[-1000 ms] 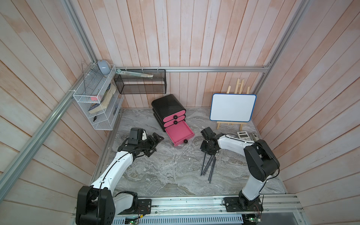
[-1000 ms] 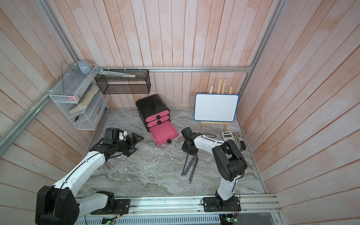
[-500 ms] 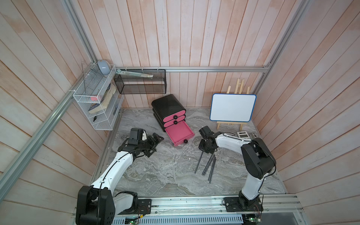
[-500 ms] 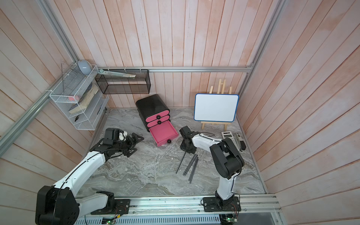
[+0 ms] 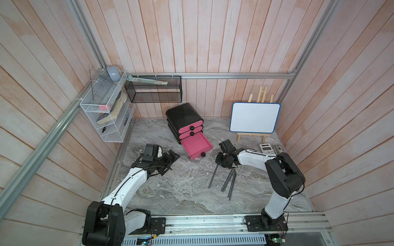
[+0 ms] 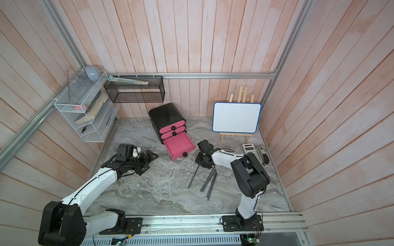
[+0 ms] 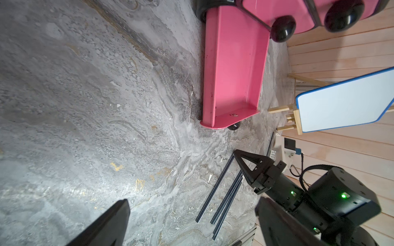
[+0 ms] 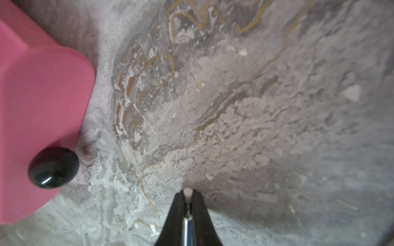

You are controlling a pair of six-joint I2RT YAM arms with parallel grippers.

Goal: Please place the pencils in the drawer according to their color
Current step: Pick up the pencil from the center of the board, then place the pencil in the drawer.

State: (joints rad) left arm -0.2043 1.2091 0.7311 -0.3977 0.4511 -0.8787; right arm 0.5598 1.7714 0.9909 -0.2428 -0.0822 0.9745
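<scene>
- Right end effector (image 8: 187,192): jaws clamped on the eraser end of one black pencil (image 5: 213,176), whose far end appears to rest on the table (image 5: 181,191).
- Left end effector (image 5: 172,162): jaws apart, empty, towards the left edge.
- Loose black pencils (image 5: 229,181): lying just beside the held one, right of the table's centre.
- Bottom drawer (image 5: 195,144): open, projecting from the cabinet (image 5: 183,112) at the rear edge.
- Risk: a grip this near the tip probably lets the pencil swing or slip, and its trailing end may catch the drawer's front wall.

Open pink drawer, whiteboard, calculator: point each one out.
open pink drawer (image 5: 195,144), in a top view, bare floor
whiteboard (image 5: 254,117), in a top view, white face
calculator (image 5: 267,151), in a top view, keypad
</scene>
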